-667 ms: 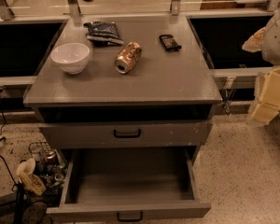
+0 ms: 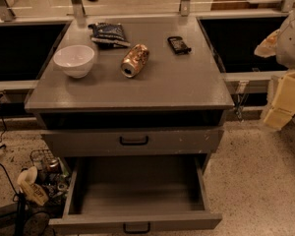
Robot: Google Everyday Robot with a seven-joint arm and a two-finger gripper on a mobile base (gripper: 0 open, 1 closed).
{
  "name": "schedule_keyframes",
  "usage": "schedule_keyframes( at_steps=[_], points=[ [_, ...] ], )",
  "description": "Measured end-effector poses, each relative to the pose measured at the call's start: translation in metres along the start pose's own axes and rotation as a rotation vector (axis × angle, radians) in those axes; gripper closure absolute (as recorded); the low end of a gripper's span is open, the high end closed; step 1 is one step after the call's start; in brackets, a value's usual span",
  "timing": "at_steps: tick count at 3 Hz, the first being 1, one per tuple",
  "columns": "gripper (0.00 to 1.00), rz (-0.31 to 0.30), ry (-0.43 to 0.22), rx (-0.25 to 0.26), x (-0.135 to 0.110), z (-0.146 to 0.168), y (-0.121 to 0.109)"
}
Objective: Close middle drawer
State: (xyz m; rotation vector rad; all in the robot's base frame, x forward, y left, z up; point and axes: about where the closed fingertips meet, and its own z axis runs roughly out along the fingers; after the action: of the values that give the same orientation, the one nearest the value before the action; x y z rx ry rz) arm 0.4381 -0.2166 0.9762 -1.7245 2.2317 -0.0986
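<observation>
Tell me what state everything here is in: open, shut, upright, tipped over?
middle drawer: pulled far out, tray empty
upper drawer: pushed in
can: lying on its side on the cabinet top
bowl: upright, looks empty
snack bag: lying flat
gripper: at the right edge beside the cabinet, well clear of the drawers

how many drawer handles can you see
2: one on the upper drawer, one on the open middle drawer; a lower one may be hidden. The gripper is at the right edge.
</observation>
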Motion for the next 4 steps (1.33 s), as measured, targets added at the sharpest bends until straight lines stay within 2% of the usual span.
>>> schedule_keyframes(
  at_steps=[3, 4],
  points=[
    [0.78, 0.0, 0.0, 0.0, 0.0, 0.0, 0.0],
    [0.99, -0.011, -0.003, 0.038, -0.0044, -0.0089, -0.0044]
  ],
)
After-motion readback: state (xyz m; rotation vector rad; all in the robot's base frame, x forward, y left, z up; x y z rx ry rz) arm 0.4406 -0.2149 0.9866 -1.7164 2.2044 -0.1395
